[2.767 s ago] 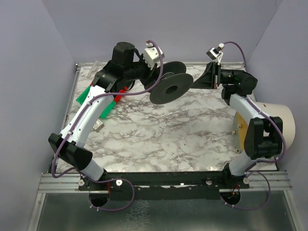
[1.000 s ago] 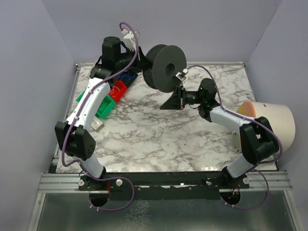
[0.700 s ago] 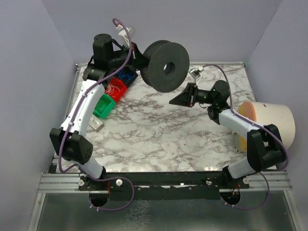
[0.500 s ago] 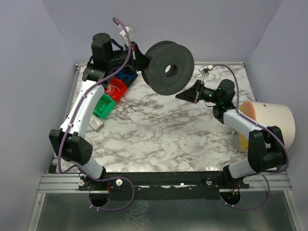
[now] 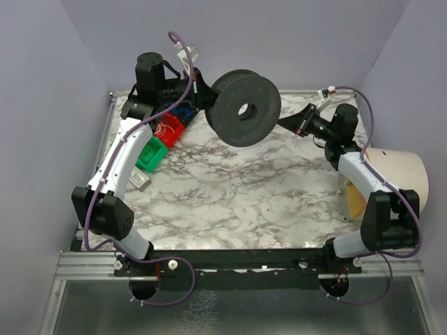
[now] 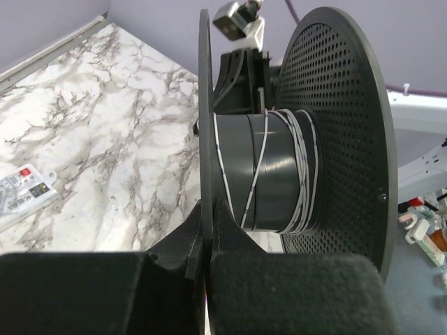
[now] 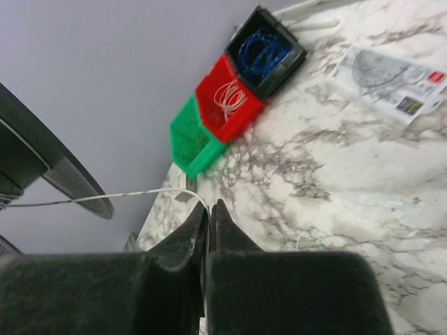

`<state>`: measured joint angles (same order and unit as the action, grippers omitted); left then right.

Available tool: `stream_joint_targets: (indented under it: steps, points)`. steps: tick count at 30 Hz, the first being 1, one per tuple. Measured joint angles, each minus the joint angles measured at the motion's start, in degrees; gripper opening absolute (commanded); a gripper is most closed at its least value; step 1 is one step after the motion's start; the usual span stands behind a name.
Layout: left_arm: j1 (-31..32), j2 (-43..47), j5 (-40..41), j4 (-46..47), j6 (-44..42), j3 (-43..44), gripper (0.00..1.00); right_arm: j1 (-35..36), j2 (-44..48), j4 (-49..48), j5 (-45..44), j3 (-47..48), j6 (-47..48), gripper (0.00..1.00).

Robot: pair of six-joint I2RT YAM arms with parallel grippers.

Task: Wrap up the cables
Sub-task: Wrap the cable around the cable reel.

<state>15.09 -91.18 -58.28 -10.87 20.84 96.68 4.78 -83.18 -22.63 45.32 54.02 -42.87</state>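
Observation:
A big black two-flanged spool [image 5: 246, 109] hangs above the back of the marble table, its centre hole facing the camera. My left gripper [image 5: 202, 94] is shut on the edge of one flange [image 6: 204, 105], with the jaws pinched on either side of it [image 6: 207, 216]. Thin white cable [image 6: 302, 174] lies in a few turns round the dark hub. To the right of the spool, my right gripper [image 5: 283, 123] is shut on the white cable [image 7: 126, 195], which runs taut from its tips [image 7: 209, 209] to the spool [image 7: 42, 157].
Green [image 5: 150, 153], red [image 5: 167, 130] and blue [image 5: 183, 110] bins with coiled wires stand at the left edge. A printed card [image 5: 142, 181] lies near them. A beige cylinder [image 5: 391, 178] lies by the right arm. Purple walls enclose the table.
My right gripper has swung from under the spool out to the back right, holding the cable. The left arm has turned the spool so that its flat face points more toward the camera.

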Motion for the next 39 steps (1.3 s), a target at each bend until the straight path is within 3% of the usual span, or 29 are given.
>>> stream_joint_targets:
  steps: [6,10,16,24,28,33,39]
  points:
    - [0.57,0.57,2.29,-8.41,-9.62,0.00,0.00,-4.04,0.04,-0.52,1.20,1.88,-2.84,0.00]
    - [1.01,1.07,5.95,-13.14,-15.10,0.00,0.00,-4.50,0.02,-2.95,6.51,3.50,-5.75,0.00]
    - [1.95,1.18,12.15,-16.81,-20.87,0.00,0.00,-4.46,0.00,-12.87,17.99,4.07,-15.91,0.01]
    - [5.33,1.18,19.32,-18.03,-23.28,0.90,0.00,-3.93,-0.28,-24.96,26.40,3.93,-29.77,0.00]
    - [6.08,1.18,21.99,-17.77,-23.26,1.49,0.00,-2.80,-0.42,-26.36,27.45,3.76,-32.98,0.00]
    - [7.28,1.18,24.59,-17.57,-23.45,1.64,0.00,-2.21,-2.51,-37.27,26.91,3.45,-42.62,0.00]
    - [7.78,1.18,24.68,-18.08,-25.68,1.64,0.00,-2.23,-4.94,-42.95,24.04,3.93,-47.82,0.00]
